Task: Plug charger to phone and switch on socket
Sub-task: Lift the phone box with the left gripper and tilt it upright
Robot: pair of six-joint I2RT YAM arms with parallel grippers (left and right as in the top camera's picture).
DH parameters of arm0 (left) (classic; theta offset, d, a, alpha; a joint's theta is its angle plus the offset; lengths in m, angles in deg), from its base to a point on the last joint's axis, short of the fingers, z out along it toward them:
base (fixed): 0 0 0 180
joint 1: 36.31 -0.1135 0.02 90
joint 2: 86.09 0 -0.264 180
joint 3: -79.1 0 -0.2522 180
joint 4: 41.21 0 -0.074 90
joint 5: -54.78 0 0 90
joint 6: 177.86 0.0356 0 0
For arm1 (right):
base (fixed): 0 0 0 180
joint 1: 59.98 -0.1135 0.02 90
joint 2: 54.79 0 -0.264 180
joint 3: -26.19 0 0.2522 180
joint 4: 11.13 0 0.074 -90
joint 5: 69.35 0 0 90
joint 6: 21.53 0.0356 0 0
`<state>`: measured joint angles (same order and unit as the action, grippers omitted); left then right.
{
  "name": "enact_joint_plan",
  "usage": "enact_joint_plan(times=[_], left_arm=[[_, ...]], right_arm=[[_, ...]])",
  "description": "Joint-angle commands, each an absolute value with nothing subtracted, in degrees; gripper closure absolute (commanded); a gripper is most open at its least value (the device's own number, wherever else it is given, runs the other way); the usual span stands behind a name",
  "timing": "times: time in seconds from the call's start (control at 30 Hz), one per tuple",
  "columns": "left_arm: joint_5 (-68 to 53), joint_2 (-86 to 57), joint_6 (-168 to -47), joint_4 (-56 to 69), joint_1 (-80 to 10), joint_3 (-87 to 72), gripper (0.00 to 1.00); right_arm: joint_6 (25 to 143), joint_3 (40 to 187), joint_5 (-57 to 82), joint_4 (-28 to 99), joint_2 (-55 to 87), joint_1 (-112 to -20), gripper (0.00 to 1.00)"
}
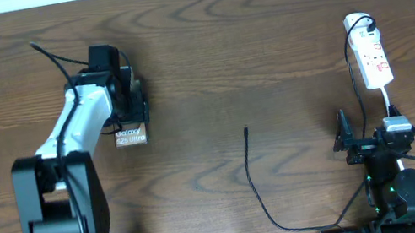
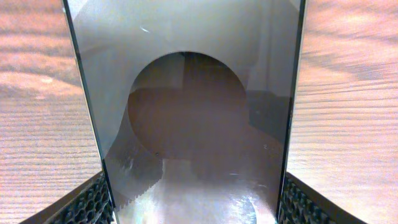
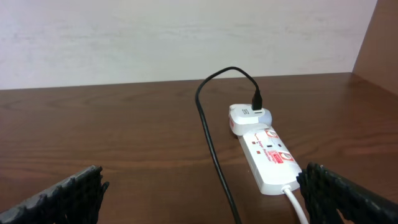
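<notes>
The phone (image 1: 130,134), a brown slab with white "Galaxy" lettering, is held up over the left of the table. My left gripper (image 1: 127,105) is over its far part and shut on its edges. In the left wrist view the phone (image 2: 186,112) fills the frame between the left gripper's (image 2: 194,208) fingers. The charger cable (image 1: 252,177) lies mid-table, and its plug tip (image 1: 246,131) is free, far from the phone. The white socket (image 1: 370,58) lies at the far right. My right gripper (image 1: 368,129) is open and empty, just short of its near end. In the right wrist view the socket (image 3: 267,155) is ahead-right of my right gripper (image 3: 202,183), with the black cable (image 3: 211,143) between the fingers.
A white adapter (image 3: 245,118) is plugged into the socket's far end with the black cable in it. The socket's white lead (image 3: 295,202) runs back toward the right arm. The table's far edge meets a pale wall (image 3: 186,37).
</notes>
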<state>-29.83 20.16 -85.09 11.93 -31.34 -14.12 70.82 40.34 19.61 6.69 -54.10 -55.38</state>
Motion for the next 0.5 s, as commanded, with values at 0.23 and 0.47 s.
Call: enact_joint_plan(times=[0.23, 0.47], left_arm=[[-15.25, 11.6, -94.14, 12.08, -31.51, -11.87, 0.93], [-0.87, 9.98, -111.8, 9.3, -31.56, -11.87, 0.93]], right_arm=[[70.34, 40.27, 19.87, 6.97, -54.41, -55.05, 0.01], [70.34, 40.27, 19.89, 6.97, -54.41, -55.05, 0.01]])
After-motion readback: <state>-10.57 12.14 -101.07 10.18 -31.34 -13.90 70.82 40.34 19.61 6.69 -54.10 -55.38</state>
